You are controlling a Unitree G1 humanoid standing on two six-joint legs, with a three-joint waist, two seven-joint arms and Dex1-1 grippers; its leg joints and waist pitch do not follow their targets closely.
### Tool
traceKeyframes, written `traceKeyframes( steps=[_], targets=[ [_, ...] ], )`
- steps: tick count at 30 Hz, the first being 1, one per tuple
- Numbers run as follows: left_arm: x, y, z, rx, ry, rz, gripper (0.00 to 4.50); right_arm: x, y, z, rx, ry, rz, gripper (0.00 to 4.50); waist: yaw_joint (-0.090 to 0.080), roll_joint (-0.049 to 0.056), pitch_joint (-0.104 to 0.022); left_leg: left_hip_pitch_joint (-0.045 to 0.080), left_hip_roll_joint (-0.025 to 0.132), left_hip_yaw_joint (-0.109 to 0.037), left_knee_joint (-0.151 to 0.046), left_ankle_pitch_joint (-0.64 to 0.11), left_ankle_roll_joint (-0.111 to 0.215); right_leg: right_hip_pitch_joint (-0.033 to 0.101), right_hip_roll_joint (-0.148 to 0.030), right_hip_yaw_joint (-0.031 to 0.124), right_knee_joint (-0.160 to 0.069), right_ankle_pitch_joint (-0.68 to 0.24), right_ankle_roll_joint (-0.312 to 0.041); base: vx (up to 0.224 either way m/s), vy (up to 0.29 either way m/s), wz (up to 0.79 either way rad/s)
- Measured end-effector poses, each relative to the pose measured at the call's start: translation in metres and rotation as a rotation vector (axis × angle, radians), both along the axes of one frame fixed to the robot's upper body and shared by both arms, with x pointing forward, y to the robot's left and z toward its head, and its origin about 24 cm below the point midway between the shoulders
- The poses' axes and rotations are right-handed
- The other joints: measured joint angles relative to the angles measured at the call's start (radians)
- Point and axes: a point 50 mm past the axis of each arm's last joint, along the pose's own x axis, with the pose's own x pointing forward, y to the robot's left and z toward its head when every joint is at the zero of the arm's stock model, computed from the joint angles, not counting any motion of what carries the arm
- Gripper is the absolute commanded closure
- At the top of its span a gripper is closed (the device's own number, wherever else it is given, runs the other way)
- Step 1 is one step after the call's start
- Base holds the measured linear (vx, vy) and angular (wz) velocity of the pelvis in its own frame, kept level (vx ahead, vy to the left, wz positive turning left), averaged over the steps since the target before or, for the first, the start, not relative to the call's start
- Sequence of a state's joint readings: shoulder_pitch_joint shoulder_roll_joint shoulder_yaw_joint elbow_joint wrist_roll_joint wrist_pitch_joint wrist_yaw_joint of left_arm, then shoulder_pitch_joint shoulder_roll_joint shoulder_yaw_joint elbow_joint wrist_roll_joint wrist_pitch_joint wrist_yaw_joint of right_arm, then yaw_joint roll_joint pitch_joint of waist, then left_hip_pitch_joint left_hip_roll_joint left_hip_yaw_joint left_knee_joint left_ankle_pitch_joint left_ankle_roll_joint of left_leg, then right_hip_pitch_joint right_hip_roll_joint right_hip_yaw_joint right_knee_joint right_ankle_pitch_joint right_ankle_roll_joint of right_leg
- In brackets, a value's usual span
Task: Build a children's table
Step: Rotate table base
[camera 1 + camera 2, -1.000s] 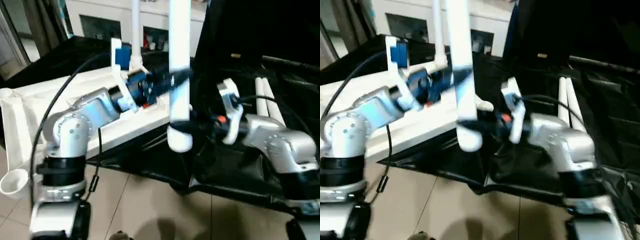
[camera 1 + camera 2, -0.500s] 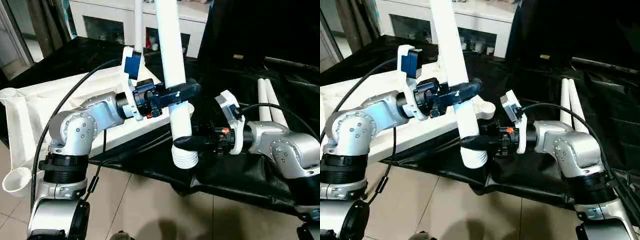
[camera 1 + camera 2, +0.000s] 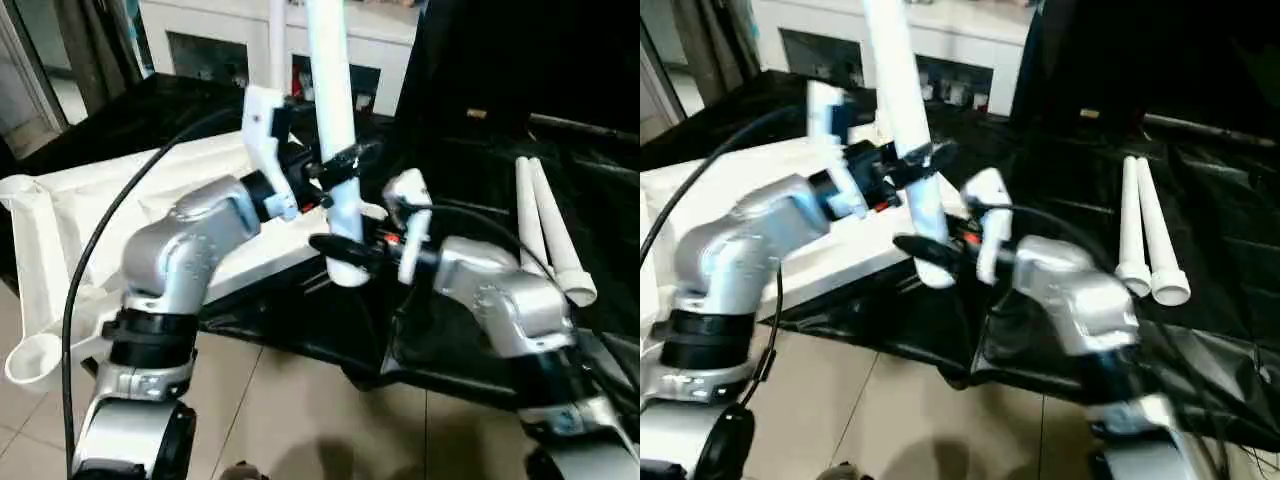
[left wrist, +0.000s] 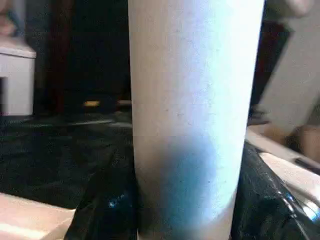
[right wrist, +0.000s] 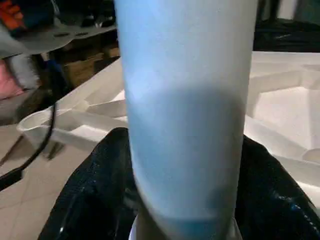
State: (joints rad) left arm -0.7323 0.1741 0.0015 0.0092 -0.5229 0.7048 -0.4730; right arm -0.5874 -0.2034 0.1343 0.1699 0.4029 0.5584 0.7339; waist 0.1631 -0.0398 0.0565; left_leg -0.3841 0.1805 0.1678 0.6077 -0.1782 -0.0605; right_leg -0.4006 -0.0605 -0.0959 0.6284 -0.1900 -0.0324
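- The left gripper [image 3: 345,160] pinches the white leg [image 3: 331,110] partway up its length; the left wrist view shows a black finger [image 4: 107,210] pressed against each side of the tube.
- The right gripper [image 3: 335,248] clasps the same leg near its lower end, just below the left gripper; in the right wrist view its black fingers [image 5: 92,195] hug the tube on both sides.
- The leg stands nearly upright, leaning a little, with its lower end hanging just above the near edge of the tabletop [image 3: 70,210].
- The tabletop lies ribbed side up on the black cloth [image 3: 470,330], to the left of the held leg; a round corner socket [image 3: 30,362] juts out at its near corner over the tiled floor [image 3: 300,410].
- Behind the held leg, another leg [image 3: 275,40] stands upright on the tabletop's far side.
- Two spare legs [image 3: 550,235] lie side by side on the cloth, well apart to the right of the held leg.
- A white cabinet [image 3: 215,45] with glass doors stands beyond the tabletop.
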Motion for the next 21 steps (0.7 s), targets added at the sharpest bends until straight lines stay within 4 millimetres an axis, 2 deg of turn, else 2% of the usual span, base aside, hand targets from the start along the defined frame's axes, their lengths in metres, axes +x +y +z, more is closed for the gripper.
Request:
traceKeyframes(
  steps=[4, 5, 6, 15, 17, 21],
  targets=[
    [0.001, -0.004, -0.001, 0.053, 0.010, 0.058, 2.62, 0.003, 0.006, -0.006, -0.001, 0.011, -0.014, 2.19, -0.001, 0.000, 0.000, 0.000, 0.000, 0.000, 0.000, 0.000, 0.000, 0.000, 0.000, 0.000, 0.000, 0.000, 0.000, 0.000, 0.000, 0.00],
    [0.001, -0.004, -0.001, 0.054, 0.012, 0.060, 2.62, 0.003, 0.006, -0.006, -0.002, 0.011, -0.013, 2.44, -0.001, 0.000, 0.000, 0.000, 0.000, 0.000, 0.000, 0.000, 0.000, 0.000, 0.000, 0.000, 0.000, 0.000, 0.000, 0.000, 0.000, 0.00],
    [0.001, -0.004, -0.001, 0.055, 0.012, 0.062, 2.62, 0.003, 0.006, -0.006, -0.003, 0.011, -0.010, 2.48, -0.001, 0.000, 0.000, 0.000, 0.000, 0.000, 0.000, 0.000, 0.000, 0.000, 0.000, 0.000, 0.000, 0.000, 0.000, 0.000, 0.000, 0.00],
    [-0.006, -0.012, 0.004, 0.062, -0.020, -0.006, 2.62, -0.002, -0.009, -0.001, 0.020, 0.015, 0.106, 2.57, 0.003, 0.000, 0.000, 0.000, 0.000, 0.000, 0.000, 0.000, 0.000, 0.000, 0.000, 0.000, 0.000, 0.000, 0.000, 0.000, 0.000, 0.00],
    [-0.008, -0.012, 0.007, 0.031, -0.025, -0.055, 2.62, -0.005, -0.013, 0.003, 0.048, 0.022, 0.151, 2.57, 0.004, 0.000, 0.000, 0.000, 0.000, 0.000, 0.000, 0.000, 0.001, 0.000, 0.000, 0.000, 0.000, 0.000, 0.000, 0.000, 0.000, 0.00],
    [-0.020, -0.004, 0.016, -0.022, -0.041, -0.279, 2.62, -0.017, -0.020, 0.012, 0.097, 0.041, 0.303, 2.57, 0.002, 0.000, 0.000, 0.000, 0.000, 0.000, 0.000, 0.000, 0.001, -0.001, 0.000, 0.000, 0.000, 0.000, 0.000, 0.000, 0.000, 0.00]
  ],
)
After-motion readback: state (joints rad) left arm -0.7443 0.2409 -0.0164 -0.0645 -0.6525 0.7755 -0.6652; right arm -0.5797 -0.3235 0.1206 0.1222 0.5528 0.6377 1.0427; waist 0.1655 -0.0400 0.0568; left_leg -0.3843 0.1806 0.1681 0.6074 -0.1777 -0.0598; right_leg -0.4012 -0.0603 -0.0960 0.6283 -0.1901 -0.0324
